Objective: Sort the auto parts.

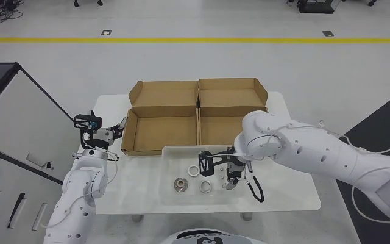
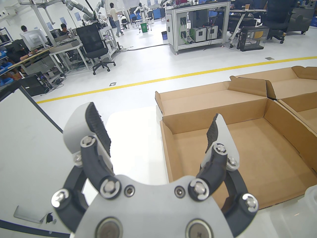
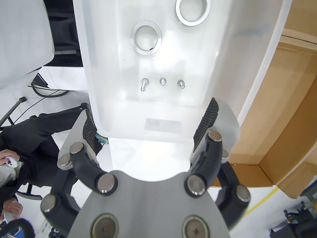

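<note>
Picking step: the right gripper [image 3: 151, 111] hangs over the plastic tray [image 3: 223, 50], jaws spread wide and empty, near the three bolts [image 3: 162, 81]. Two steel rings [image 3: 193, 6] lie farther along the tray. The left gripper [image 2: 155, 112], wide open and empty, sits beyond the tray by the cardboard boxes [image 1: 161, 131]. Next, probably: lower onto one bolt and close narrowly.

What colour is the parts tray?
Translucent white tray, best seen in the right wrist view.

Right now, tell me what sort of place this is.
Likely a robotics lab: grey jointed robot arms, black swivel office chairs at desks, a yellow floor line.
</note>
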You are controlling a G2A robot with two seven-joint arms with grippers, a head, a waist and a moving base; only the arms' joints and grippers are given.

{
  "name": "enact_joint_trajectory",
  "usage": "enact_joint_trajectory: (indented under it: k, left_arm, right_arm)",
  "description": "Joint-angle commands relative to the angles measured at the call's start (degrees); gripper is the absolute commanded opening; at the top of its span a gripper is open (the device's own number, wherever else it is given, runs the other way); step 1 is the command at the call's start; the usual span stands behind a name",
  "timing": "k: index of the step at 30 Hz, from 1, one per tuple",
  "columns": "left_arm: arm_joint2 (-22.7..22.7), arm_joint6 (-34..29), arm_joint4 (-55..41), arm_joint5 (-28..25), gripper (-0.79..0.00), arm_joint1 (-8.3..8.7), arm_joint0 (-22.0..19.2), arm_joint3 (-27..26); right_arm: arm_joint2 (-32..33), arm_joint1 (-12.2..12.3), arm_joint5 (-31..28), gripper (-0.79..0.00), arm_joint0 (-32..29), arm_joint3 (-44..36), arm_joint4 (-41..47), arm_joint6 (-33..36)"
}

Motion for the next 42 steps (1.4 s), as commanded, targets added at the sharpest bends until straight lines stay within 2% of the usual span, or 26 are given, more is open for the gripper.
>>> enact_joint_trajectory:
  k: [1,7,18,29,38,42]
  left_arm:
    - [0.0,0.0,0.0,0.0,0.0,0.0,0.0,0.0]
    - [0.0,0.0,0.0,0.0,0.0,0.0,0.0,0.0]
    - [0.0,0.0,0.0,0.0,0.0,0.0,0.0,0.0]
    - [0.0,0.0,0.0,0.0,0.0,0.0,0.0,0.0]
    - [0.0,0.0,0.0,0.0,0.0,0.0,0.0,0.0]
    - [0.0,0.0,0.0,0.0,0.0,0.0,0.0,0.0]
  right_arm:
    - [0.0,-0.5,0.6,0.0,-0.4,0.4,-0.5,0.6]
    - [0.0,-2.0,1.4,0.0,-1.6,1.3,-1.9,1.5]
    - [0.0,-3.4,3.0,-0.212,-3.6,2.5,-3.4,3.0]
    - [0.0,-3.9,4.4,-0.246,-5.3,2.9,-4.3,4.4]
    - [0.0,-4.7,4.8,-0.394,-6.7,4.1,-4.7,4.8]
    - [0.0,-5.0,5.1,-0.397,-7.2,4.4,-5.0,5.2]
